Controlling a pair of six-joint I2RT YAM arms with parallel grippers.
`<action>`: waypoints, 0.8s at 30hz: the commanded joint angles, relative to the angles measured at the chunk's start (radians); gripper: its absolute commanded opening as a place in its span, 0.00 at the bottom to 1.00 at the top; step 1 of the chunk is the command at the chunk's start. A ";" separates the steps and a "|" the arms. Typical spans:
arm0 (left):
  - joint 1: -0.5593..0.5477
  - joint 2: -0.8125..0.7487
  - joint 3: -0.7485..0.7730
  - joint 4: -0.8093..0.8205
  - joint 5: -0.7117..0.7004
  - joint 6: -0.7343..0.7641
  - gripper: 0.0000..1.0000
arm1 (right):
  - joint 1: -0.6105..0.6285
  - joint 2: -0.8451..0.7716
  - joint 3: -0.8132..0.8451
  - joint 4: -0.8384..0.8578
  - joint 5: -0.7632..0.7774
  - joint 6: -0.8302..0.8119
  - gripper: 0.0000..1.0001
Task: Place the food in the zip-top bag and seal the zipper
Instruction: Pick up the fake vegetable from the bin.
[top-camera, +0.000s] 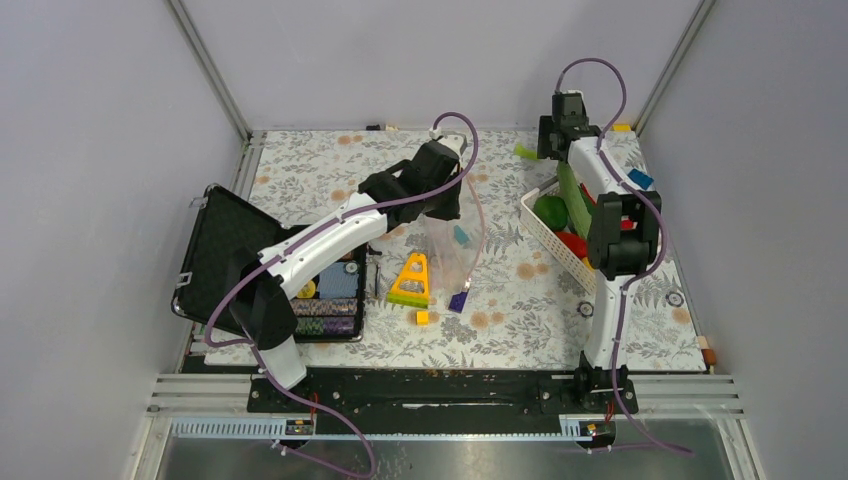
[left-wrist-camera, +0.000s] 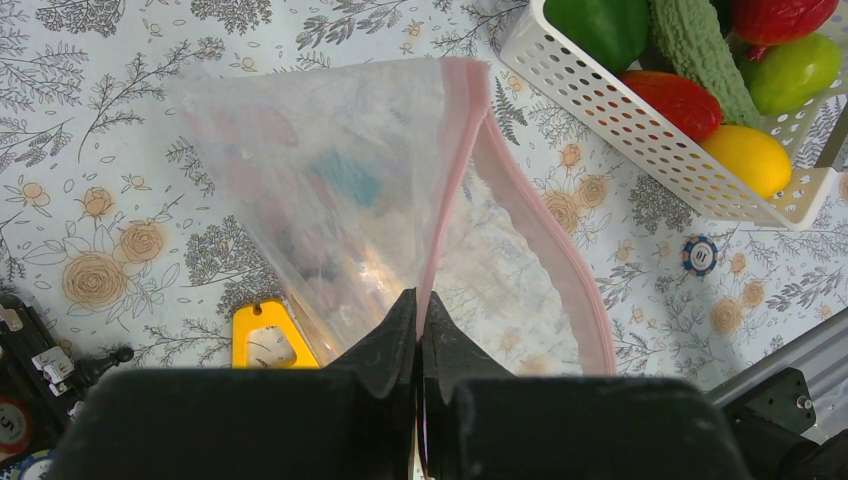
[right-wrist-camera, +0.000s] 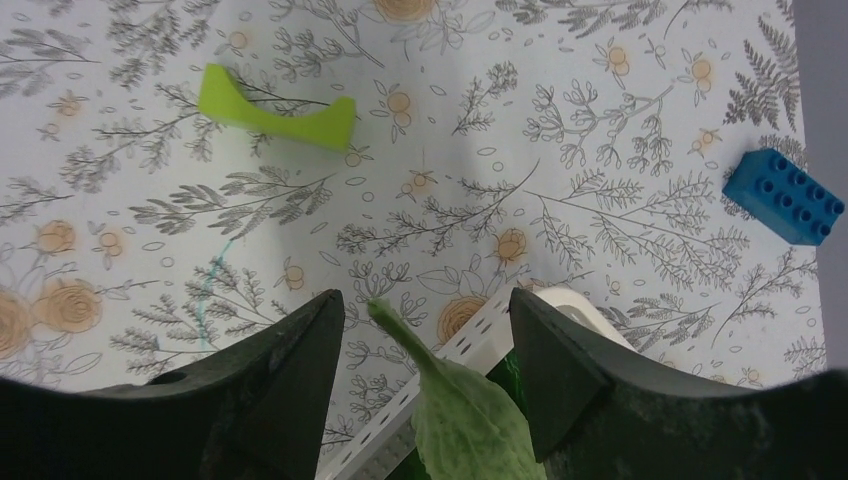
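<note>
One cucumber (right-wrist-camera: 470, 425) lengthwise inside spread right claw (right-wrist-camera: 425, 305), left claw (left-wrist-camera: 418, 302) pinching zipper (left-wrist-camera: 456, 160)

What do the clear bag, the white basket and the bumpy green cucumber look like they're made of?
The zip-top bag: thin, soft clear plastic film, slightly glossy; the tablecloth print shows through it. The basket: rigid white plastic, matte, with moulded slots. The cucumber: probably moulded plastic, bumpy green skin with a faint sheen.

The top camera looks steeply down from behind the arms over the counter (top-camera: 500, 335). Each wrist camera looks closely down past its jaws; the basket (left-wrist-camera: 640, 130) beyond the left jaws also shows from above.
</note>
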 joint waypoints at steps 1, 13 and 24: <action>0.006 -0.046 -0.005 0.055 0.015 -0.011 0.00 | 0.008 0.029 0.052 -0.018 0.066 0.035 0.68; 0.008 -0.047 -0.008 0.065 0.032 -0.021 0.00 | 0.008 0.009 0.011 -0.019 0.160 0.057 0.33; 0.009 -0.064 -0.018 0.066 0.036 -0.032 0.00 | 0.013 -0.168 -0.086 -0.005 0.172 0.042 0.08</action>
